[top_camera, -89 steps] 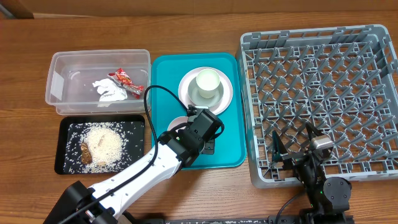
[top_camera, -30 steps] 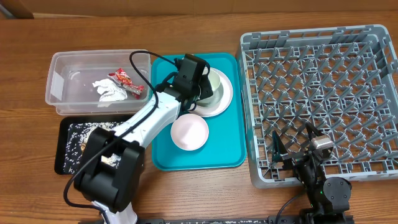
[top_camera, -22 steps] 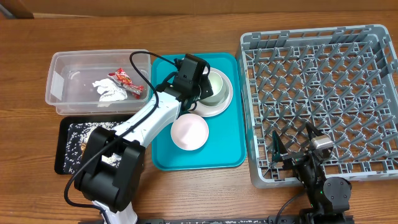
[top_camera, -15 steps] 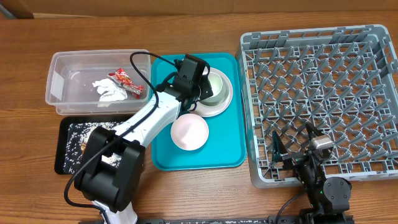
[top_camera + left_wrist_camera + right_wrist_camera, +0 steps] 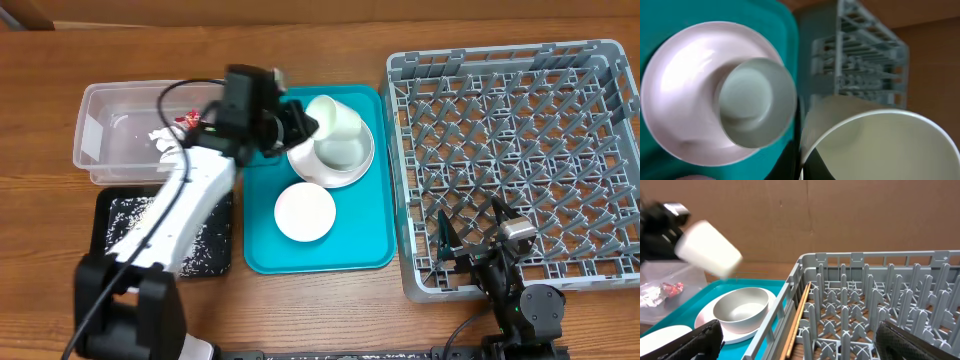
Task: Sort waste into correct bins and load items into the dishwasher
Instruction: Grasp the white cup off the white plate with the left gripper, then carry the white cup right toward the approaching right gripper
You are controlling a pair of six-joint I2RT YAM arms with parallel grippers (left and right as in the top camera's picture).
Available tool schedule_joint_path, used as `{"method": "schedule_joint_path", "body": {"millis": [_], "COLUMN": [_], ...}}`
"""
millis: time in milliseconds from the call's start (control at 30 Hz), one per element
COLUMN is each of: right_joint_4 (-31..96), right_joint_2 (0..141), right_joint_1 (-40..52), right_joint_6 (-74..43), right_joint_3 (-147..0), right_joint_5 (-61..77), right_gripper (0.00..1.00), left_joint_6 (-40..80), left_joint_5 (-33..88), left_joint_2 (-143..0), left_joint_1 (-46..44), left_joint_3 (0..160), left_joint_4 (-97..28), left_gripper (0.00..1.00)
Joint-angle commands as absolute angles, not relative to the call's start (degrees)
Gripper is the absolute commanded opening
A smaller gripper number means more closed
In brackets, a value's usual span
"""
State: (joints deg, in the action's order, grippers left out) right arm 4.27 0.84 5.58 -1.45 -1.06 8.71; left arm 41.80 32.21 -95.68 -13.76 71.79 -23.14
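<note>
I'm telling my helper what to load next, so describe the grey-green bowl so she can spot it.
Find the teal tray beside the grey rack. At its far end lies a pale plate, and the bowl sits upright on it. Unlike the white dish nearer the front it is grey-green, and unlike the cream cup it isn't held in the air.
</note>
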Motion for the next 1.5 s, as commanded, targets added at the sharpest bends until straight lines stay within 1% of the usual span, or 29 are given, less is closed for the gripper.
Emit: {"method": "schedule_joint_path", "body": {"millis": [0, 33, 67, 133, 200, 300, 400, 500, 600, 767, 867, 967, 1100, 1233, 1467], "right_joint_4": [4.0, 4.0, 3.9, 3.7, 3.1, 3.6, 4.8, 5.1, 7.0, 13.2, 13.9, 9.7, 0.5, -3.3, -5.4], "right_joint_2": [0.2, 0.2, 0.2, 0.2, 0.2, 0.2, 0.6, 2.2, 6.1, 19.5, 26.9, 33.3, 38.9, 42.3, 47.9], "right_joint_1": [5.2, 5.2, 5.2, 5.2, 5.2, 5.2, 5.2, 5.2, 5.2, 5.2, 5.2, 5.2, 5.2, 5.2, 5.2], "right_joint_6": [-1.8, -1.8, -1.8, -5.5, -13.0, -16.6, -22.6, -22.6, -22.6, -22.6, -22.6, -23.8, -28.6, -28.5, -28.6], "right_joint_3": [-0.4, -0.4, -0.4, -0.4, -0.5, -0.9, -2.9, -7.3, -14.0, -27.9, -32.8, -34.6, -34.6, -34.6, -34.6], "right_joint_5": [8.7, 8.8, 9.3, 11.4, 16.5, 24.6, 29.9, 36.4, 39.0, 44.1, 49.4, 57.8, 66.7, 67.6, 67.6], "right_gripper": [1.0, 1.0, 1.0, 1.0, 1.0, 1.0, 1.0, 1.0, 1.0, 1.0, 1.0, 1.0, 1.0, 1.0, 1.0], "left_joint_6": [37.0, 34.8, 32.9, 28.7, 26.3, 23.0, 21.8, 21.8, 21.8, 21.8, 21.8, 21.8, 20.6, 20.1, 20.1], "left_joint_5": [61.1, 67.5, 71.2, 75.6, 76.1, 76.1, 76.1, 76.1, 76.1, 76.9, 78.8, 82.7, 90.6, 90.5, 88.4], "left_joint_2": [-95.1, -95.2, -95.3, -95.3, -95.3, -95.3, -95.3, -95.3, -95.3, -95.3, -95.2, -95.2, -95.2, -95.2, -95.2], "left_joint_1": [-7.5, -5.7, -4.5, -2.6, -2.1, -2.8, -4.3, -6.2, -7.9, -11.0, -12.1, -12.3, -12.4, -13.0, -15.7], "left_joint_3": [72.8, 72.8, 72.8, 72.8, 72.8, 72.8, 72.8, 72.8, 72.8, 72.8, 72.8, 72.8, 72.8, 72.8, 72.8], "left_joint_4": [-23.4, -23.4, -23.4, -24.5, -27.0, -30.4, -31.5, -30.9, -30.9, -30.9, -30.8, -30.5, -29.5, -30.0, -29.5], "left_gripper": [0.04, 0.04, 0.04, 0.04, 0.04, 0.04, 0.04, 0.04, 0.04, 0.04, 0.04, 0.04, 0.04, 0.04, 0.04]}}
